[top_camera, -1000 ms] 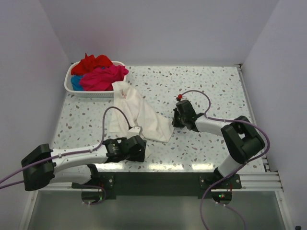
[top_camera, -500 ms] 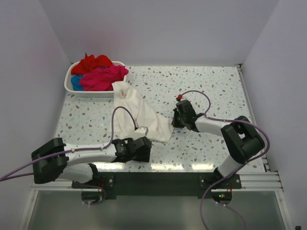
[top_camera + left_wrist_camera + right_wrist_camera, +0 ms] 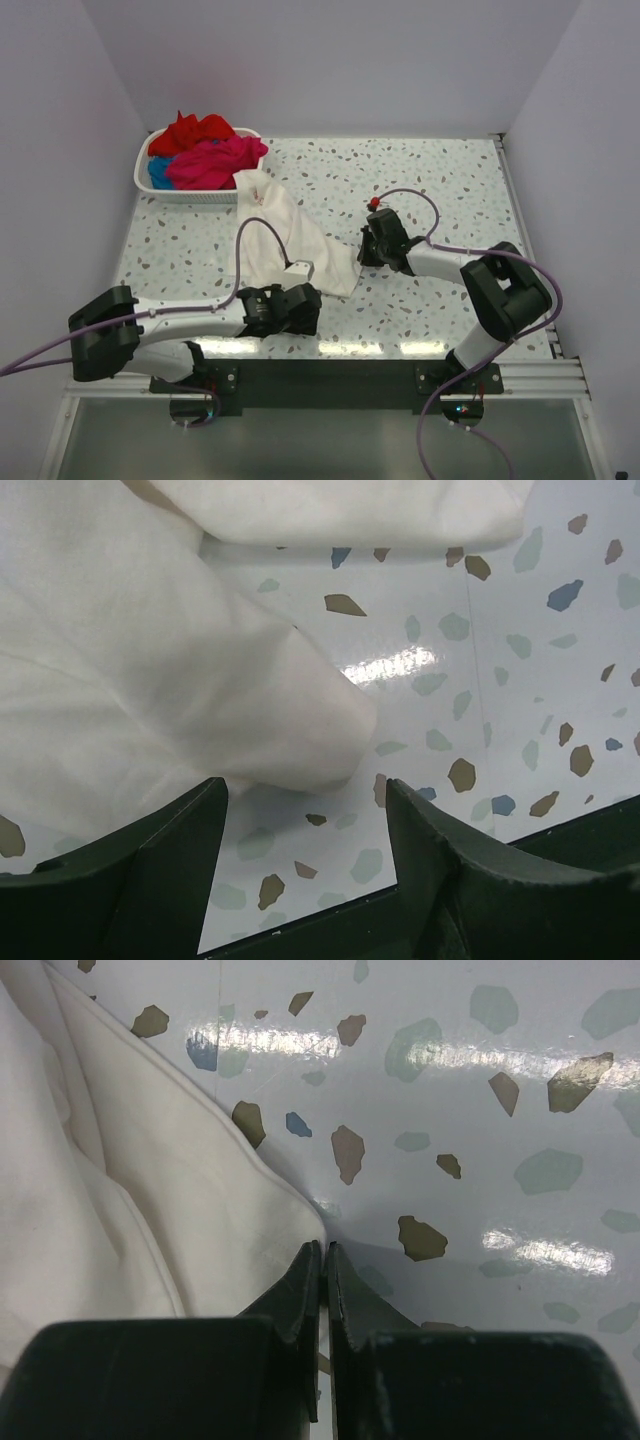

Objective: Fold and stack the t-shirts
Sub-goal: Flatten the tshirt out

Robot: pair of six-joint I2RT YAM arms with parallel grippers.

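The crumpled white cloth t-shirt [image 3: 290, 235] stretches from the white slatted plastic basket [image 3: 185, 196] of coloured tees [image 3: 212, 160] at 11 o'clock toward the centre. The right gripper [image 3: 323, 1250] is pinched closed on its 3 o'clock edge. The left gripper [image 3: 305, 783] gapes empty at its 6 o'clock fold.

The top camera hangs high behind the arm bases, looking down and forward over the whole speckled table [image 3: 470, 190], basket [image 3: 160, 192] at eleven o'clock. The left wrist camera rides low, peering out through the left gripper [image 3: 307, 785] at the white t-shirt [image 3: 290, 230], close up. The right wrist camera sits nearer still, over the right gripper [image 3: 322, 1247]. All three share that shirt's near edge.
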